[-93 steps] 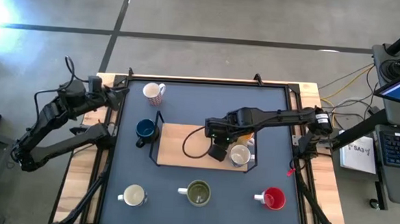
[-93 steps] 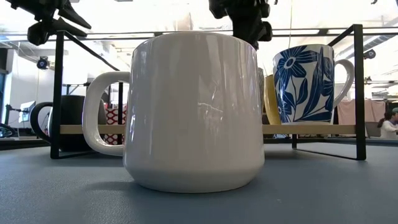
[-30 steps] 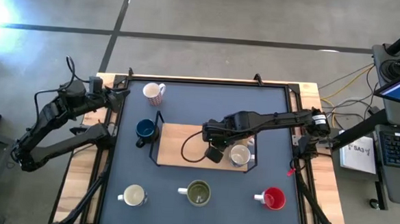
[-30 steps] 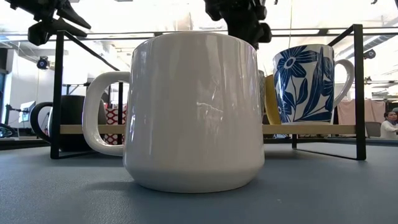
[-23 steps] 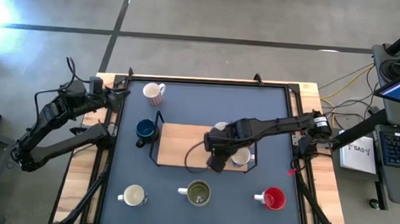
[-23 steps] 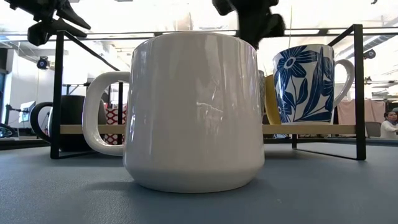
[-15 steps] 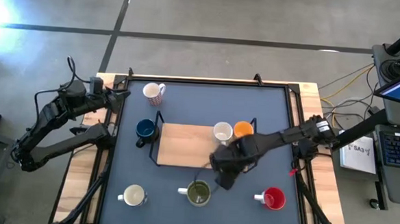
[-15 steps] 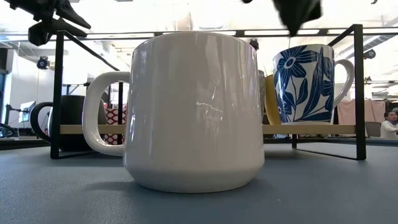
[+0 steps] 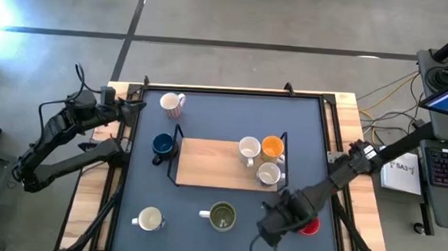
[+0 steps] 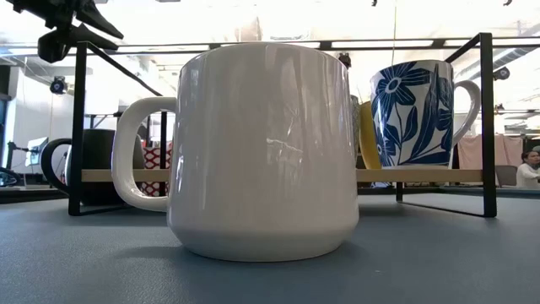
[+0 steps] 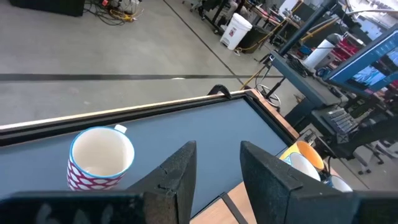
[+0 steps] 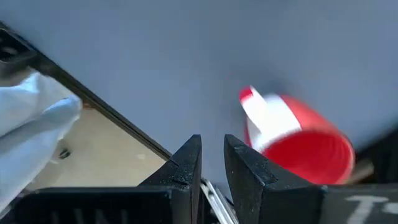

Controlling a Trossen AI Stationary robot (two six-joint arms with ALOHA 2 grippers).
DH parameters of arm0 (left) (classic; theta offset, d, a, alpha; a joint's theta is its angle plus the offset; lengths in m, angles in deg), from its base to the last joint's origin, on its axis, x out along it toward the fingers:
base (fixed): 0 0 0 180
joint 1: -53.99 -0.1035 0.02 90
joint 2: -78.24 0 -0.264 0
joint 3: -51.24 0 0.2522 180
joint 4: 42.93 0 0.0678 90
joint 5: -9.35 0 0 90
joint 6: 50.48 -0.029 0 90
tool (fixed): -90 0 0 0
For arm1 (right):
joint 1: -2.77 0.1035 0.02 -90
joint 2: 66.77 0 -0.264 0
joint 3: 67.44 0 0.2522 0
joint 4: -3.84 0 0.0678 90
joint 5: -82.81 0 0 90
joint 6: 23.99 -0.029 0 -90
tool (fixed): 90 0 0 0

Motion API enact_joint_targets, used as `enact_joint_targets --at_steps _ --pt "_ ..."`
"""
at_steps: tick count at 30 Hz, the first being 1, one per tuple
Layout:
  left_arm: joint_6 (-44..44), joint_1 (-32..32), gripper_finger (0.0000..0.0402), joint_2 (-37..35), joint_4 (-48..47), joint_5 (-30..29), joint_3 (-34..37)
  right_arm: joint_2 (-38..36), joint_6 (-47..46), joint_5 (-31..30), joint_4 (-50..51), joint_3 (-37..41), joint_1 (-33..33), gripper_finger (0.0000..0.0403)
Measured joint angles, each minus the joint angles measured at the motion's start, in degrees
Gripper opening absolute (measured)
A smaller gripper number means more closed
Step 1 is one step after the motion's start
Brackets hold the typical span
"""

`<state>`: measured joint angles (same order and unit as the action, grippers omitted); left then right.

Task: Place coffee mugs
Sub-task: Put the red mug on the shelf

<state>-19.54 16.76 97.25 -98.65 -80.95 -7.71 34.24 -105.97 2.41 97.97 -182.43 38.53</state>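
R gripper (image 9: 274, 223) jaws slightly apart, empty, near red mug (image 12: 298, 146); ceramic, prob. slick and breakable, so grab rim or handle.

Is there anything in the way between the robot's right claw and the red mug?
Nothing visible stands between them. The right gripper hangs just beside the red mug at the table's near edge, empty, with only bare blue mat between the two in the wrist view. The olive green mug stands on the gripper's other side.
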Motion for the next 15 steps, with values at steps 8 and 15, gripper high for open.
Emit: enact_joint_targets --at_steps 8,15 --pt "0.0 0.0 0.0107 0.0 0.0 3.0 0.0 0.1 -8.8 -0.3 3.3 1.2 5.1 0.0059" --pt "0.0 0.0 0.0107 -0.2 0.0 3.0 0.0 0.2 -8.9 1.4 2.9 5.6 6.3 0.0059"
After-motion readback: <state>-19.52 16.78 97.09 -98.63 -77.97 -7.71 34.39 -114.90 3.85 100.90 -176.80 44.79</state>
